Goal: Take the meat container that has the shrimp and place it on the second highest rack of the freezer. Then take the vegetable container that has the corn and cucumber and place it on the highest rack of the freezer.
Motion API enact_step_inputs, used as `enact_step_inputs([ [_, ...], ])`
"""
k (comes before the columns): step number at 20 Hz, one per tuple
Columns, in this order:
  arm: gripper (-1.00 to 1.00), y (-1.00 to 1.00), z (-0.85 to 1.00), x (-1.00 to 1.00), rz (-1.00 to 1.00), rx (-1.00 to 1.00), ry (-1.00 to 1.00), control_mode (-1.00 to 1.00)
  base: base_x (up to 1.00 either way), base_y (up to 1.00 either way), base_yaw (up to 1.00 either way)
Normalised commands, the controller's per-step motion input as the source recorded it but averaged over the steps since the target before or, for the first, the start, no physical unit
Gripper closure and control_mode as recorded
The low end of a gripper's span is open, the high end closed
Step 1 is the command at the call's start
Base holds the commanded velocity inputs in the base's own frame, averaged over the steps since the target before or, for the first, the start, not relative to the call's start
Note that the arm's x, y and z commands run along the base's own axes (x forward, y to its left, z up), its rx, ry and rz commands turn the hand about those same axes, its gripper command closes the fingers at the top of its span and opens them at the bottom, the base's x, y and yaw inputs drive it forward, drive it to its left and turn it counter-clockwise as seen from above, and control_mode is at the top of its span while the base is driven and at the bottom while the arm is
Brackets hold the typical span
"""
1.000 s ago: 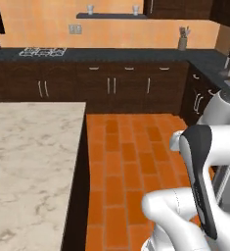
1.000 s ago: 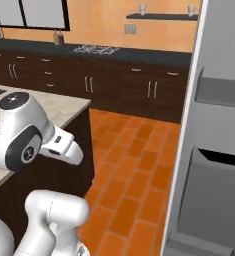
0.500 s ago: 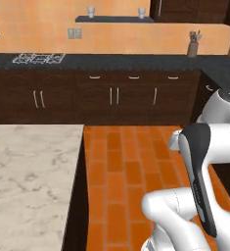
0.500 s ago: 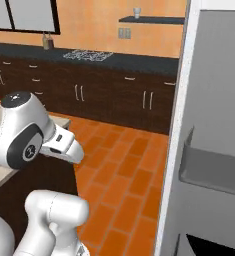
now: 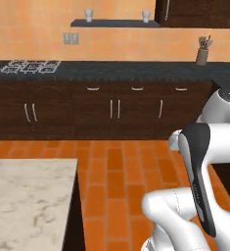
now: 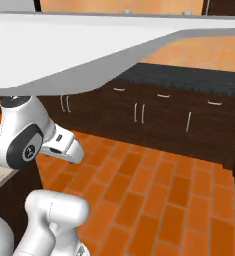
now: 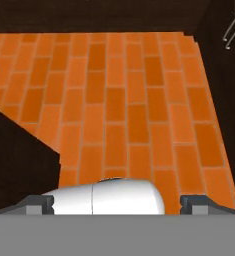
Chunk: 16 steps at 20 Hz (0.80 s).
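Tool (image 7: 117, 205) is aimed down at the orange brick floor (image 7: 129, 110); fingertips (image 7: 39, 204) are seen spread wide, nothing held. A marble counter (image 5: 28, 196) is seen lower left, dark cabinets (image 5: 116, 110) along the far wall. A grey-white slab (image 6: 89, 45), apparently the freezer door, is seen close overhead. Containers' whereabouts cannot be told.

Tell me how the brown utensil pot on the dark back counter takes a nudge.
The brown utensil pot stands narrow and upright with utensils above its rim, so a high push may tip it. On the smooth-looking dark counter, a low push might slide it.
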Motion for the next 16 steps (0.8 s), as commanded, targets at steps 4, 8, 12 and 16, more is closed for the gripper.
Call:
enact_step_inputs([
  [4,-1.00,0.00,0.00,0.00,0.00,0.00,0.00,1.00,1.00,-0.39,-0.01],
  [8,-1.00,0.00,0.00,0.00,0.00,0.00,0.00,1.00,1.00,-0.58,-0.19],
  [12,-1.00,0.00,0.00,0.00,0.00,0.00,0.00,1.00,0.55,-0.11,-0.60],
  [16,-1.00,0.00,0.00,0.00,0.00,0.00,0.00,1.00,0.14,0.01,-0.83],
])
